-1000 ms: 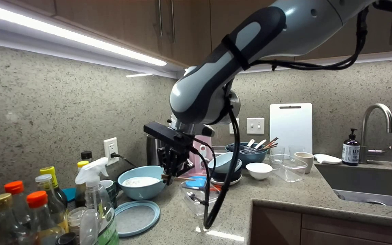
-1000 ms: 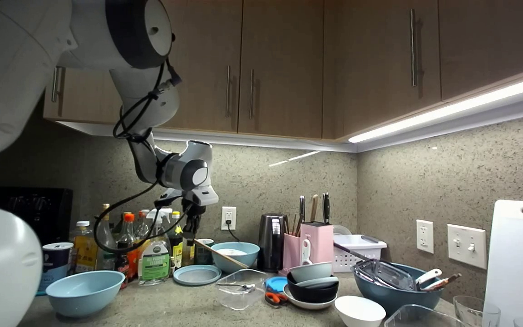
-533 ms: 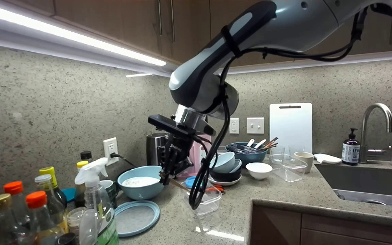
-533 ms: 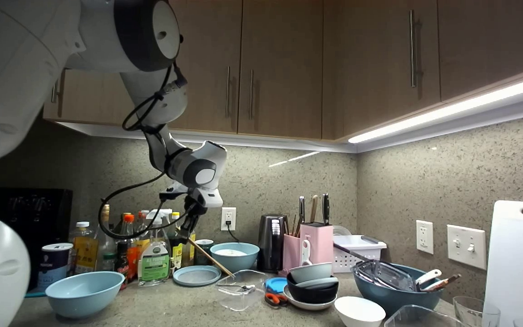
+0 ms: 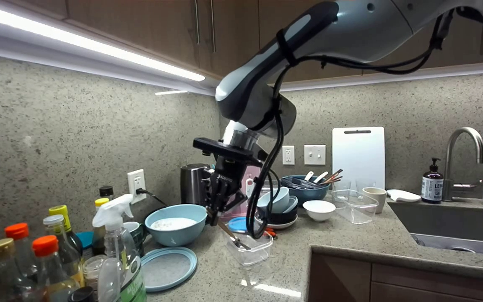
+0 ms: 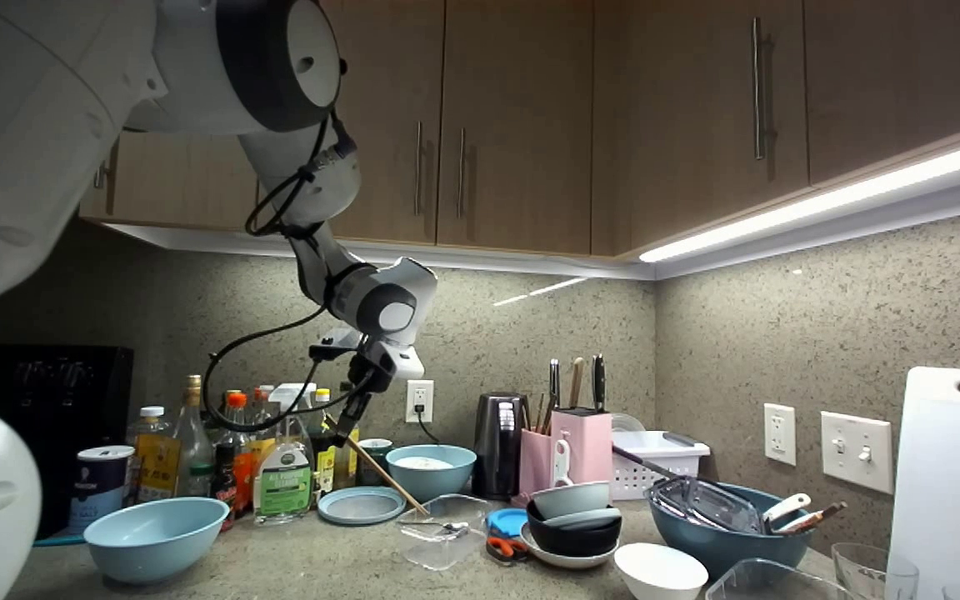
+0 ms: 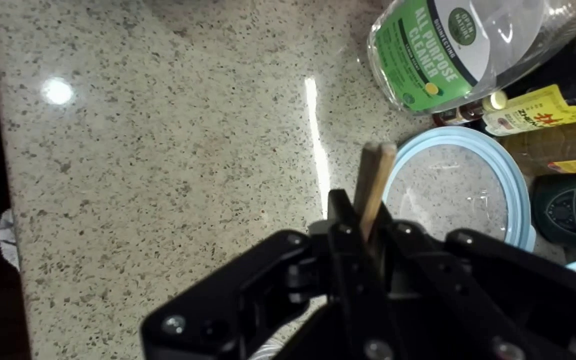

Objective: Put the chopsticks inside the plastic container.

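Claw (image 7: 363,215) clenched about the chopsticks (image 7: 382,172), which slant downward; in an exterior view their lower ends overlap the plastic container (image 6: 447,546), though whether they lie within it cannot be told. Farther out, a round lid (image 5: 169,268) lies beside a blue bowl (image 5: 178,237).

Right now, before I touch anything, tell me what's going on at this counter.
A robot arm is handling chopsticks: its gripper is closed on them, and they have not been let go yet. In both exterior views they slant down toward the clear plastic container near the orange-handled scissors. I can't tell whether their lower ends are inside its rim.
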Robot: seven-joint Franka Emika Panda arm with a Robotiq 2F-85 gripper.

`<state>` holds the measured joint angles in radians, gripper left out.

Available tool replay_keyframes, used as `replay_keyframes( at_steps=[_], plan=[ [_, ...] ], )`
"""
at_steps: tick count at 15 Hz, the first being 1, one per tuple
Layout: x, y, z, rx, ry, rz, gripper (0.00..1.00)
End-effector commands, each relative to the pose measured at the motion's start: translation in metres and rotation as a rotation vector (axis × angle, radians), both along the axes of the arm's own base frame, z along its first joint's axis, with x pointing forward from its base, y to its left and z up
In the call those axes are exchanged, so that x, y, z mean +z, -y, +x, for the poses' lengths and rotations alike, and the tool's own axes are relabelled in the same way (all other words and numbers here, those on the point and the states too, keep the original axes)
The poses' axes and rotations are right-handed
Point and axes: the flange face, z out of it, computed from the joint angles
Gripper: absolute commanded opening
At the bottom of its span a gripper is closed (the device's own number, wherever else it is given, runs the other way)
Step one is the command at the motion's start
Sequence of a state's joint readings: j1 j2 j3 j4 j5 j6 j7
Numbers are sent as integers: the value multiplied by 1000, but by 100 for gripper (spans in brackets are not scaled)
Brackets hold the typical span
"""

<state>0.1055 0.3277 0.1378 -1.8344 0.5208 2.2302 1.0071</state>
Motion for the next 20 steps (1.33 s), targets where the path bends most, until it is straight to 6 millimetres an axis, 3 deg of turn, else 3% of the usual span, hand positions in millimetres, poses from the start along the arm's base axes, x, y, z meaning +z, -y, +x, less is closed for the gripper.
replay_keyframes(
  at_steps=[1,4,5,7,10,11,20],
  plan=[
    [-3,38,23,126,6,50,2],
    [-10,61,38,110,21,31,2],
    [-7,58,30,103,7,18,9],
    [-12,65,37,91,7,15,9],
    [-13,61,38,97,7,16,9],
    [-13,60,38,98,8,16,2],
    [-40,142,71,155,-218,128,2]
  ],
)
